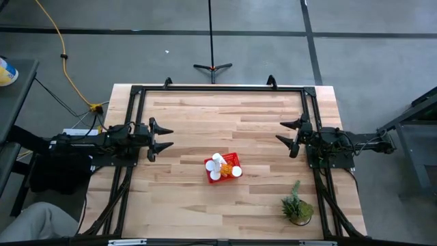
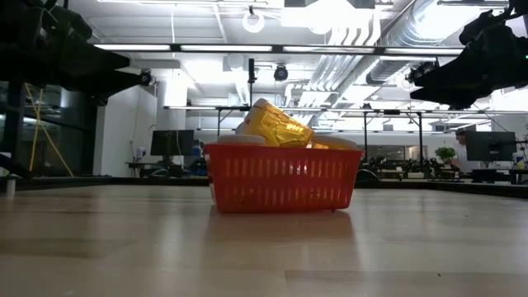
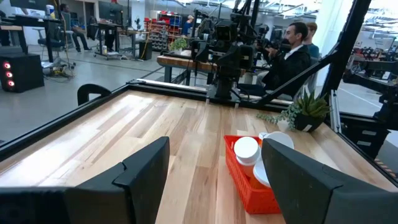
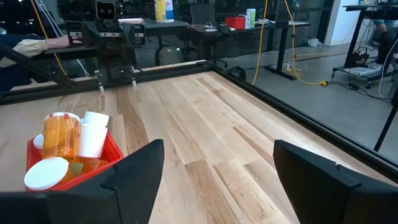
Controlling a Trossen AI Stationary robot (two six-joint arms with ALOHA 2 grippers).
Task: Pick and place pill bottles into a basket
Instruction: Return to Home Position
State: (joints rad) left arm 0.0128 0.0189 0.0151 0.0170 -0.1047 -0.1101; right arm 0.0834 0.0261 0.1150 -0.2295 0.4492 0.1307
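Observation:
The red mesh basket (image 1: 222, 169) stands on the table a little nearer than the middle, and shows in the low view (image 2: 283, 177). Several pill bottles with white caps (image 1: 218, 162) lie and stand inside it; orange bodies show in the right wrist view (image 4: 60, 135) and white caps in the left wrist view (image 3: 247, 149). My left gripper (image 1: 162, 137) is open and empty at the table's left side. My right gripper (image 1: 288, 133) is open and empty at the right side. Both hover above the table, apart from the basket.
A small green potted plant (image 1: 298, 205) stands near the table's near right corner. A dark frame (image 1: 218, 89) runs around the table's edges. Bare wood lies all around the basket. People sit beyond the table in the left wrist view (image 3: 292, 56).

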